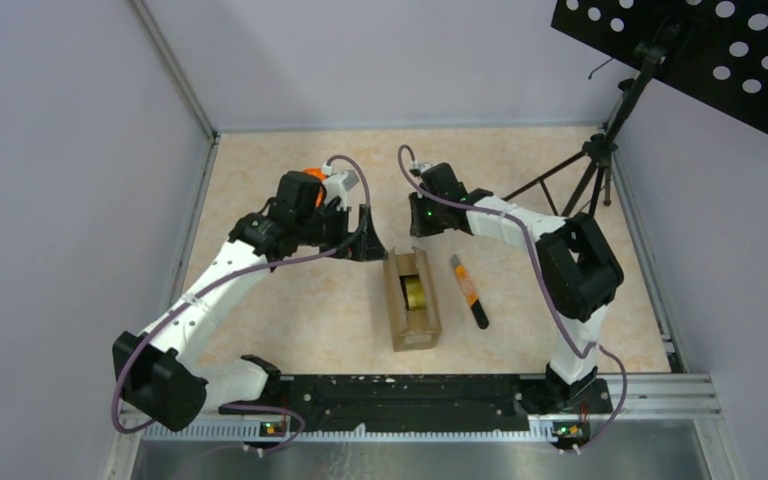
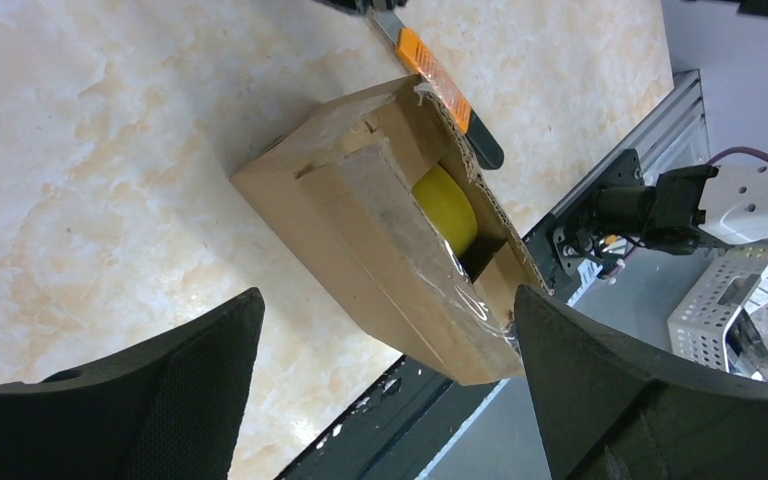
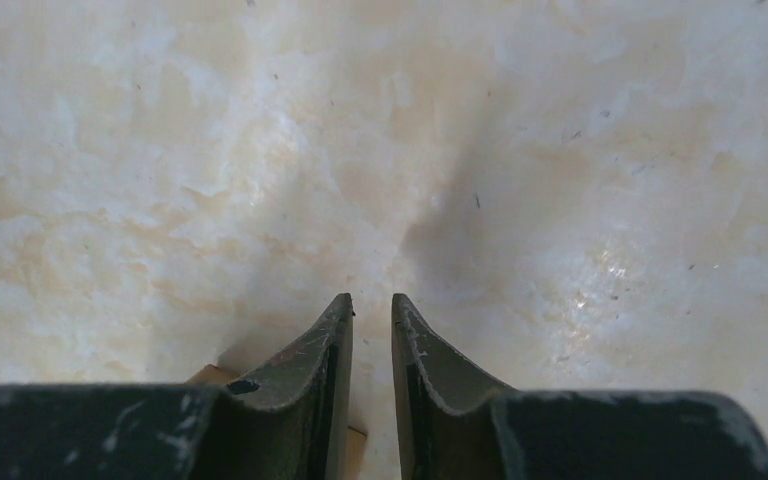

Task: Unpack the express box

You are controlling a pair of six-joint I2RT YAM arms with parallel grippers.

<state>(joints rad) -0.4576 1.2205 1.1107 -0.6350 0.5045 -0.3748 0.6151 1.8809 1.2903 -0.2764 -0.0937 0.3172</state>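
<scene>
Released on the left gripper (image 2: 388,300): fingers spread wide, nothing gripped. Just ahead of it, lined up with the gap but untouched, the box (image 2: 360,230) — flat on the table (image 1: 290,310), top partly open, clear tape creased along the seam. Inside, through the opening, a yellow roll (image 2: 447,205). Past the box from that gripper, just beside the far wall and parallel to it, a knife (image 1: 468,291) with a black handle and an orange strip.

Nearly clenched on the right gripper (image 3: 372,300): only a thin slit between the fingers, nothing in it. Aimed down at bare table, close above it. Low in its wrist view, behind the fingers, a sliver of brown cardboard — too little shown to tell which part. From above, placed just off the box's far end, the left gripper near on the other side of that same end, neither touching the carton. Knife back toward the base from the right gripper.
</scene>
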